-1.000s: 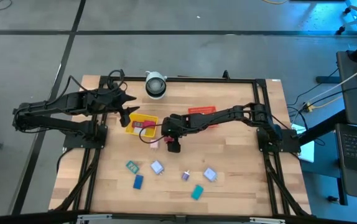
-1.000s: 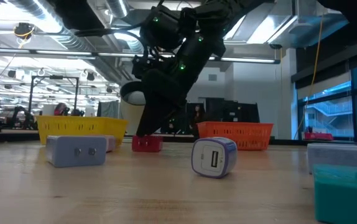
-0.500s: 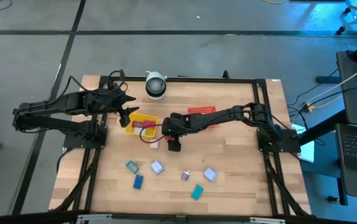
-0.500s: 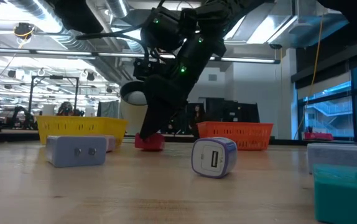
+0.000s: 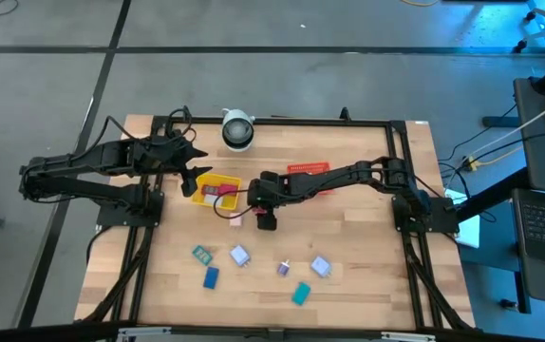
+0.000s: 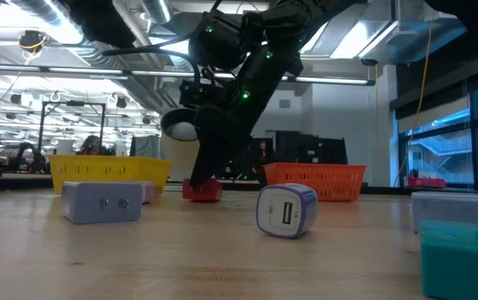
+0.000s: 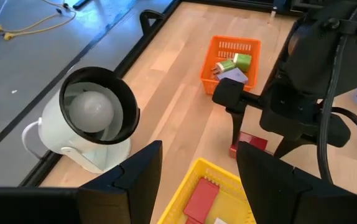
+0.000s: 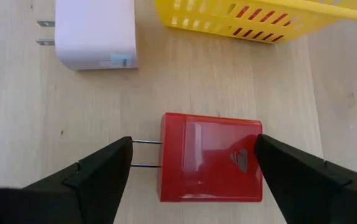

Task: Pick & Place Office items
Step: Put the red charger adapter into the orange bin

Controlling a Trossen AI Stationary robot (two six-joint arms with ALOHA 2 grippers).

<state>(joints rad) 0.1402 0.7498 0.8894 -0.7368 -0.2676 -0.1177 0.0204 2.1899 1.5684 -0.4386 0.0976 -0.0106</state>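
While the right gripper hangs low over the table beside the yellow tray, its fingers stand wide apart on either side of a red charger block, touching it. Only the right wrist view shows the block lying flat, its two metal prongs pointing along the line between the fingers toward one of them, with a pinkish-white charger nearby. From table height, the low view shows the red block resting on the wood. Farther left, the left gripper waits at the yellow tray's left edge, fingers parted and holding nothing.
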